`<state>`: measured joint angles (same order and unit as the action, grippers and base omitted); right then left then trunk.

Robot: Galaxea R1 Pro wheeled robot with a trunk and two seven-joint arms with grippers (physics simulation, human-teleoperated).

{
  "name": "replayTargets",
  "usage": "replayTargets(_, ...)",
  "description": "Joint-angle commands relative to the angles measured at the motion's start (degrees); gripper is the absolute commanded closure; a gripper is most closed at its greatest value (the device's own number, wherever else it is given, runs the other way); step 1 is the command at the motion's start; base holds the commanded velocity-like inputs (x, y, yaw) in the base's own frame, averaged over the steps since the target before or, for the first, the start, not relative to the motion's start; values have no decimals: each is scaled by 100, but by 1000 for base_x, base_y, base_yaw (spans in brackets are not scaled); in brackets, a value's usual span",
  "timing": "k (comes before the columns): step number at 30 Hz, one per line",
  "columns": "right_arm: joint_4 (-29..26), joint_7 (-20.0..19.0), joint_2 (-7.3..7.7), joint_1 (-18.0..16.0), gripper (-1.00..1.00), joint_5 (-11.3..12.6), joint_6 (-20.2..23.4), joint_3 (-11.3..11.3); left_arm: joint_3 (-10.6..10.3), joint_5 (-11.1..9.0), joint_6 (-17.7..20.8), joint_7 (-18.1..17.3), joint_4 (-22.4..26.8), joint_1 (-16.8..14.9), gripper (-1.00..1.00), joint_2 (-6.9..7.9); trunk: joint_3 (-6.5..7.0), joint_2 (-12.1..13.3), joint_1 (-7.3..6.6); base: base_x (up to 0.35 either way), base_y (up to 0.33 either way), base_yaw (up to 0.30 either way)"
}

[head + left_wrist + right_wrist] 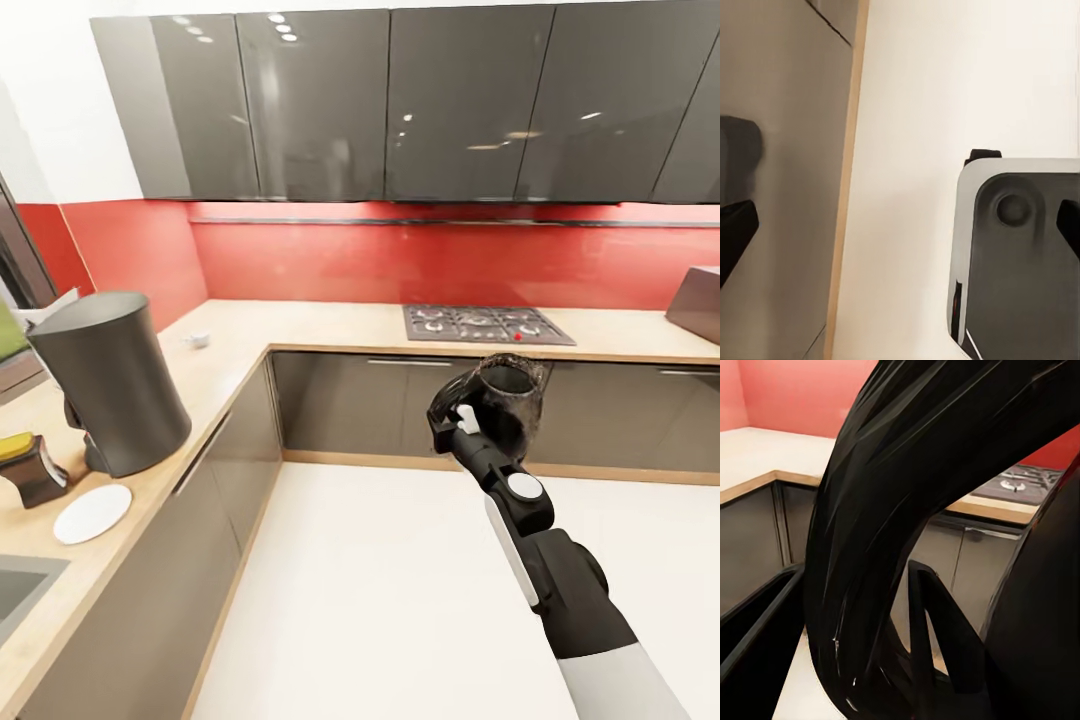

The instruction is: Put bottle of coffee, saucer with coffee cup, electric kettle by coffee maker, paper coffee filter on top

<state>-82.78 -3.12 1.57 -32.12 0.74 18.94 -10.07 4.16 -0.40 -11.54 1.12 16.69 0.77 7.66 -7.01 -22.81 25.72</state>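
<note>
bottle of coffee edge-cropped

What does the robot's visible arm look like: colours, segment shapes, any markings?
In the head view, the right arm is mostly glossy black with rounded, chunky segments, a white lower sleeve and a white side panel. A white disc caps the wrist joint, and a small white tab sits by the black right claw. No cables or lettering are visible. The left wrist view shows dark left claw fingers.

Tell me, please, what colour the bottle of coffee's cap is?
Yellow, seen best in the head view, on the dark bottle of coffee.
</note>
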Motion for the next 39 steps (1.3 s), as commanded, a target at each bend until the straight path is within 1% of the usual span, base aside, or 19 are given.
replayTargets(1, -10, -7, 6, -5, 100, 5, 31, -4, 14, -4, -7, 2, 10, 2, -100, -2, -10, -11, 6, 304, -134, 0)
replayTargets(39, 8, -12, 10, -7, 100, 5, 31, -4, 23, -13, -7, 2, -6, 2, -100, -2, -10, -11, 6, 301, -136, 0)
